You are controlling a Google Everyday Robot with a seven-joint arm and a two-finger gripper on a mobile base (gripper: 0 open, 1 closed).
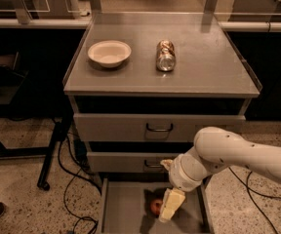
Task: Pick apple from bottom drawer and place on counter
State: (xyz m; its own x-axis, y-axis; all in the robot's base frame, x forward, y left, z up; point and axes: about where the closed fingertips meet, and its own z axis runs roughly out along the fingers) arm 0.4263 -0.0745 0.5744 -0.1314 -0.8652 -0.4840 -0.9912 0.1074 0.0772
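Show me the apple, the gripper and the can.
apple (154,207): camera view, visible red side.
gripper (166,214): camera view, its lower end, over the bottom drawer (123,209).
can (165,55): camera view, mid-body, lying on the counter (206,69).

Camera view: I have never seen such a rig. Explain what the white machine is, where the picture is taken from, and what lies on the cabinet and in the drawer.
The white machine is a robot arm; its gripper, the pale part at its end, hangs in the open bottom drawer, right beside a small red apple. Whether it holds the apple does not show. The single camera looks down on the cabinet from the front. On the counter lie a white bowl and a crushed can on its side.
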